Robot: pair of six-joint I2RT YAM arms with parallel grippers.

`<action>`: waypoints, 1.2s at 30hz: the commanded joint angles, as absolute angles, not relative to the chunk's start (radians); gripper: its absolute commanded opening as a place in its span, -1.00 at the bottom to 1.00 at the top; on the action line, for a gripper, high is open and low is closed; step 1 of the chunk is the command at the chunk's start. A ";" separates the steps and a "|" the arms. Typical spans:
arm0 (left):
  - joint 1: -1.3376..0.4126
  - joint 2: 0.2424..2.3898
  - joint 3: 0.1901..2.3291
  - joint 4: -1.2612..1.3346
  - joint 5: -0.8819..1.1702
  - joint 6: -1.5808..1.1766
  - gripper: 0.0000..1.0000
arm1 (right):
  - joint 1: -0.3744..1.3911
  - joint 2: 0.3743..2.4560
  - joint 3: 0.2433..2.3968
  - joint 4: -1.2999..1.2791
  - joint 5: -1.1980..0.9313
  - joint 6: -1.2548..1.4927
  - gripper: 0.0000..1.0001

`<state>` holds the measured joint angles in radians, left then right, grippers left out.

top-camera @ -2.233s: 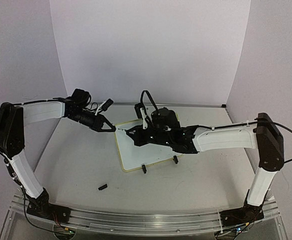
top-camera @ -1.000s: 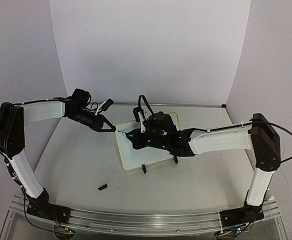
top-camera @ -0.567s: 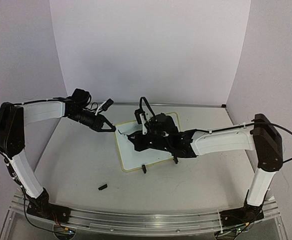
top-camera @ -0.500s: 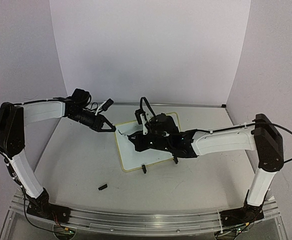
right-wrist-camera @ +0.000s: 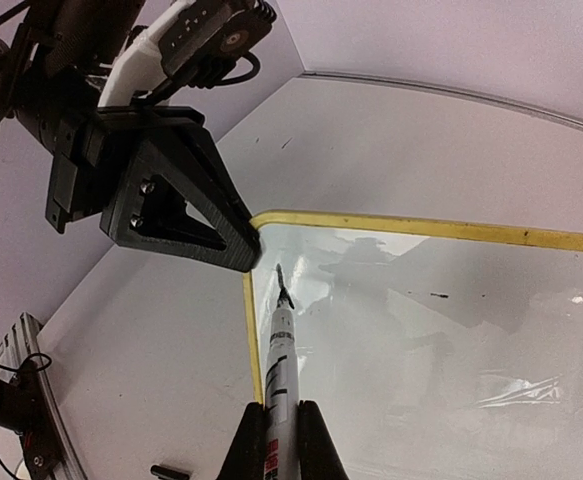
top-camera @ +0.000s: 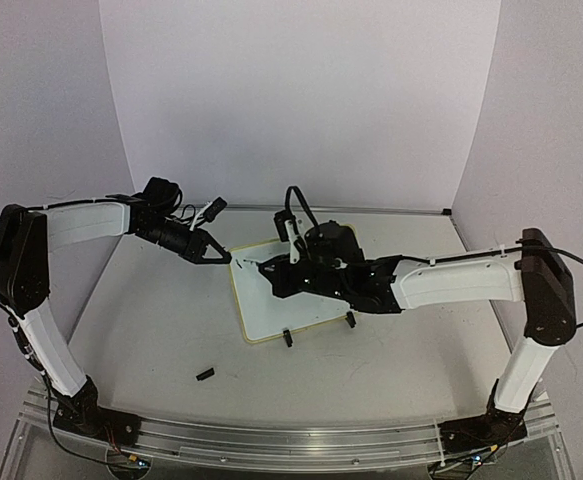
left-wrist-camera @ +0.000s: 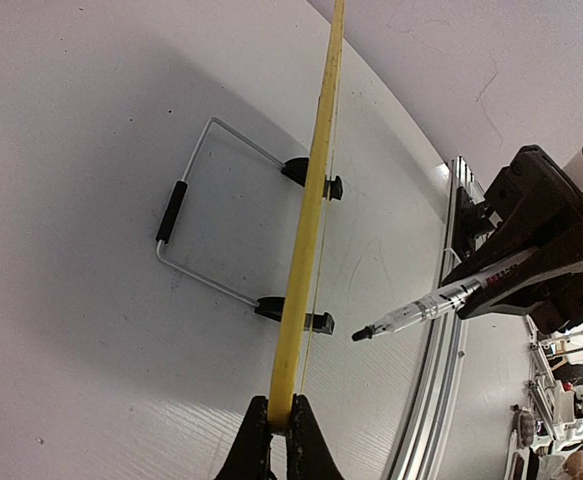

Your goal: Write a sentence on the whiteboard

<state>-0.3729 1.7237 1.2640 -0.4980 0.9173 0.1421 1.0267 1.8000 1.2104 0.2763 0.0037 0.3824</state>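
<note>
Firmly, right pincer (right-wrist-camera: 281,425) grips marker (right-wrist-camera: 279,350) (tip near whiteboard (right-wrist-camera: 431,330) corner).

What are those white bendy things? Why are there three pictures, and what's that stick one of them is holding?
They are two robot arms, bolted to a table. Each ends in a gripper, like two pinching fingers. One picture looks down from above; the other two come from little cameras on the wrists. On the table is a small whiteboard, propped on a wire stand. The left gripper pinches its yellow edge, probably to steady it. The right gripper is shut on a marker, its tip near the board's corner. The board looks almost blank. A small black piece, maybe the marker's cap, lies nearer the front.
</note>
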 commanded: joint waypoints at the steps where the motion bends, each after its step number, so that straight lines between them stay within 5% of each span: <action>1: -0.382 1.728 1.307 -0.511 0.904 0.183 -1.00 | 1.032 1.813 1.253 0.299 0.029 0.372 -1.00; 36: -0.388 1.738 1.313 -0.519 0.910 0.189 -1.00 | 1.036 1.851 1.239 0.272 0.032 0.383 -1.00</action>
<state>-0.3739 1.7237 1.2643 -0.4988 0.9211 0.1518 1.0293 1.8492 1.2392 0.2705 0.0522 0.3855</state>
